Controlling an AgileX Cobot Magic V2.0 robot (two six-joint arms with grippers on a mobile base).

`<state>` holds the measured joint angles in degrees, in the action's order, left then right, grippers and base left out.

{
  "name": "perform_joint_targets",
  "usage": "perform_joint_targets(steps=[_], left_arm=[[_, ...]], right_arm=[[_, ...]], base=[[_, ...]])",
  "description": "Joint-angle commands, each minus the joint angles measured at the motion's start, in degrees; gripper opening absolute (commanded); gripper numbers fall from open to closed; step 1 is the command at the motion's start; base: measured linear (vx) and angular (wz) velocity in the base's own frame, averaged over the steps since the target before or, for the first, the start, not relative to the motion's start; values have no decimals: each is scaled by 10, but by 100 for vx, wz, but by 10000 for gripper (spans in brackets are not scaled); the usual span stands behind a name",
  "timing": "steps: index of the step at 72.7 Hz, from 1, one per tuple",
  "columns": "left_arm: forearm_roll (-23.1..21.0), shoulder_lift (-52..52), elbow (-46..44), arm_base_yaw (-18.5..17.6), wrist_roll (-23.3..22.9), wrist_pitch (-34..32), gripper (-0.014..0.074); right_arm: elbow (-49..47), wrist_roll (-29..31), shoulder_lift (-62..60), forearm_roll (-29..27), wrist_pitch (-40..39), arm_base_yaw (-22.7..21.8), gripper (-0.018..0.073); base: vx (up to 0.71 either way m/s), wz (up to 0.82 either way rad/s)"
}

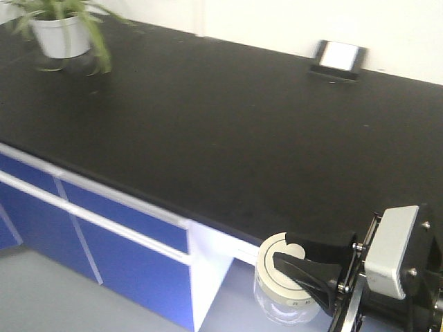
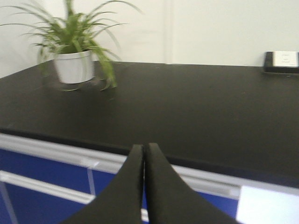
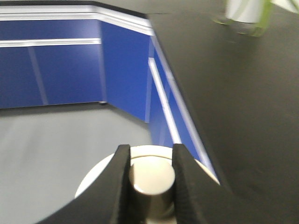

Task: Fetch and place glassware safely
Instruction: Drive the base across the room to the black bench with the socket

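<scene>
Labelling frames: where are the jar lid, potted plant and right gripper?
jar lid (image 1: 272, 265), front view, bare left rim.
potted plant (image 2: 74, 67), left wrist view, white pot.
right gripper (image 3: 150, 149), right wrist view, midway between fingertips.

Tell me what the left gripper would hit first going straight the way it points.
Probably the front edge of the black countertop, just beyond the shut left gripper. Depth is unclear, so it might skim over the top.

You face a long black worktop (image 1: 208, 131) with a matte surface that catches a soft, even sheen. Under its front edge run blue cabinet fronts (image 1: 131, 270) with white trim rails. A green plant in a white pot (image 1: 62, 34) stands at the far left corner. A small dark socket box with a white face (image 1: 338, 59) sits by the pale wall (image 1: 277, 21). The floor (image 1: 41, 297) is grey.
</scene>
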<state>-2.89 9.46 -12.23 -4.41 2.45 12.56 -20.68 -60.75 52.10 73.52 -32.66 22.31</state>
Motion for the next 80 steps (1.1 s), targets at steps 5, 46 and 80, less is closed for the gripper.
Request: perform_joint_targets(steps=[5, 46, 80], left_arm=[[-2, 6, -15, -5, -2, -41, -7], [-2, 6, -15, -5, -2, -41, -7], [-2, 6, -15, -5, -2, -41, -7]], right_arm=[[-20, 5, -5, -25, -26, -1, -1], [-20, 5, -5, -25, -26, -1, -1], [-20, 5, -5, -25, -26, -1, -1]], base=[[16, -62], [12, -47], [7, -27]])
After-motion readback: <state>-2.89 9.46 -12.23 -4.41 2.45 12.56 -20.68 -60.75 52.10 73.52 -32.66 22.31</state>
